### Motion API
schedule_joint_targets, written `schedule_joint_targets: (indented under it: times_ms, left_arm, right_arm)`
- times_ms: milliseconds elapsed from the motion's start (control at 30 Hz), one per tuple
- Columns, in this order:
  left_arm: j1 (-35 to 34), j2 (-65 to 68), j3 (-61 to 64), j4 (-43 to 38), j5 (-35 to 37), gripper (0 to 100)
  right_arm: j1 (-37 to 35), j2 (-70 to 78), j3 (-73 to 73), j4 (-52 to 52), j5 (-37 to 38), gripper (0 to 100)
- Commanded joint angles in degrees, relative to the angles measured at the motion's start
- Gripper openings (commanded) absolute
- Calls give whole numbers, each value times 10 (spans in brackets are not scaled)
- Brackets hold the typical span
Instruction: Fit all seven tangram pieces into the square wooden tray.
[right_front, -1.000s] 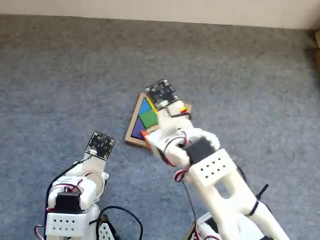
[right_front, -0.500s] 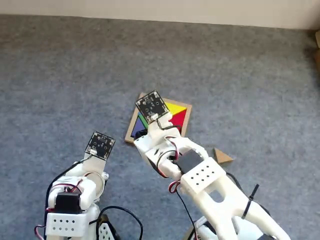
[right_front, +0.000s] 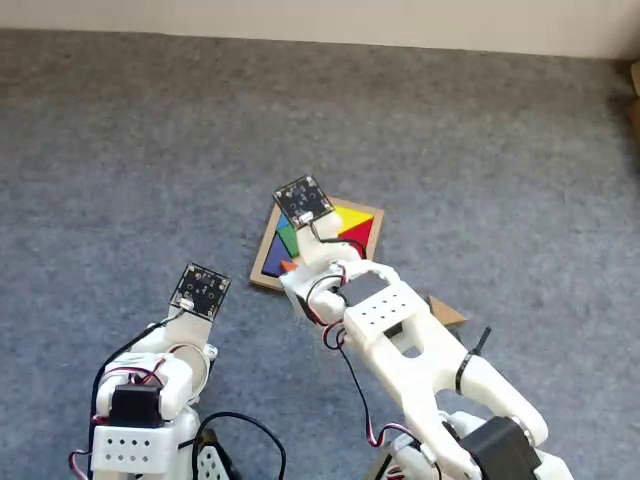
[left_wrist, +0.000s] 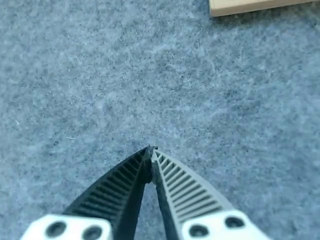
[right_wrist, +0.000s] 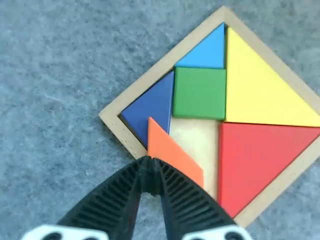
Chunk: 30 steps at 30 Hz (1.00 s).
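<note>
The carpet (left_wrist: 150, 75) is grey cloth with a rough, short pile. The tray (right_wrist: 111, 117) is pale, matt bare wood. The yellow triangle (right_wrist: 260, 85) and orange piece (right_wrist: 172, 155) look smooth and painted. The right gripper (right_wrist: 150, 175) has ribbed fingers (right_wrist: 117, 200) of matt black plastic, and its arm shell (right_front: 400, 335) is white plastic.

The left arm (right_front: 150, 400) and right arm (right_front: 410, 350) are white plastic shells with black motors (right_front: 135, 405) at the joints, and thin red, black and white wires (right_front: 330, 305) loop between segments. Each wrist carries a small black square circuit board (right_front: 200, 290), and each arm has a white block (right_front: 130, 448) dotted with round holes. The left claw (left_wrist: 151, 150) and right claw (right_wrist: 150, 160) have black tapering fingers (left_wrist: 125, 185) with ribbed faces on white mounts (left_wrist: 65, 227).
</note>
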Motion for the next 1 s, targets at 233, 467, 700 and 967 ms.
schedule_joint_targets:
  times_ms: [233,467,700,967]
  left_arm:
    - [-5,-29,11,4,-7,7]
    - [-5,-29,11,4,-7,7]
    - [-5,-29,11,4,-7,7]
    - [-5,-29,11,4,-7,7]
  right_arm:
    - [10,64,-40,4,10,8]
    - [49,129,-68,7,10,8]
    - [51,120,-78,55,9,8]
    - [56,-6,-75,76,10,8]
